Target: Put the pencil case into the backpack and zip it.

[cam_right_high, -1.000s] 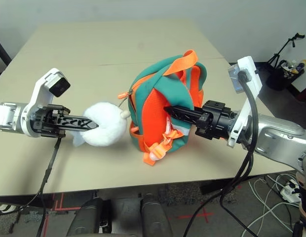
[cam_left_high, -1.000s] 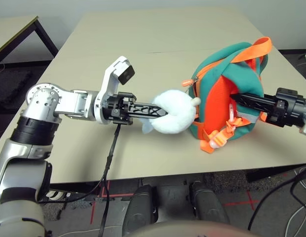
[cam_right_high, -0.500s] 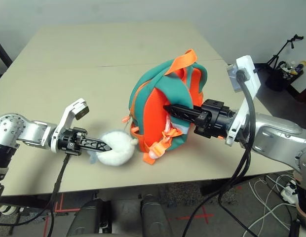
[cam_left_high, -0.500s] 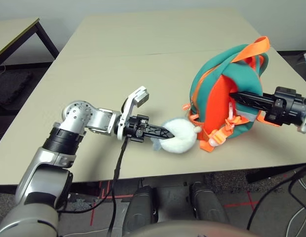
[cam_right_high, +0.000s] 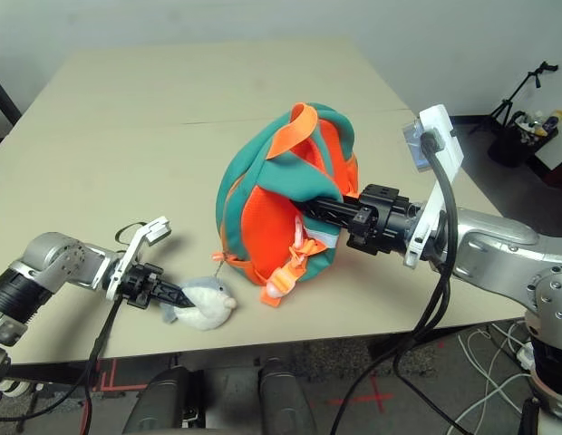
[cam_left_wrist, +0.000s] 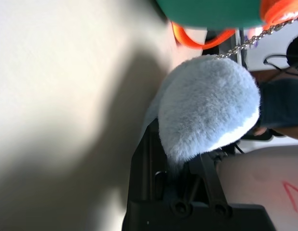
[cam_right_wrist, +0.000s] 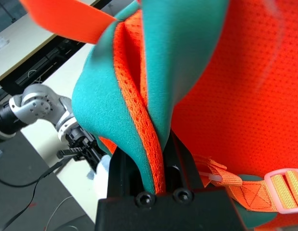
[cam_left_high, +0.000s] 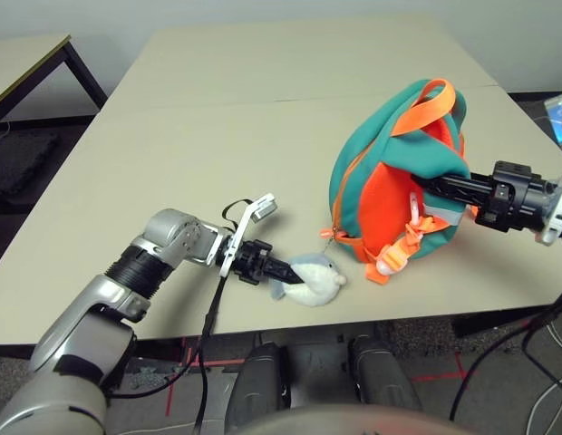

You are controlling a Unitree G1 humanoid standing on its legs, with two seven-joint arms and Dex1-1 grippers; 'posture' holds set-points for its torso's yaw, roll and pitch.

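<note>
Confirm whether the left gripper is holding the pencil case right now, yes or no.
No, the left gripper is shut on the grey plush charm near the table's front edge; no pencil case shows.

Teal-orange backpack; seemingly pale-grey charm.

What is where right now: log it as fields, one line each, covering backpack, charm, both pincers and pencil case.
backpack: teal and orange backpack upright on the table, near its right front part
charm: grey plush charm lying on the table near the front edge, joined to the backpack by a chain
left pincer: left pincer shut on the charm
right pincer: right pincer shut on a teal and orange fold of the backpack
pencil case: not visible in any view
</note>
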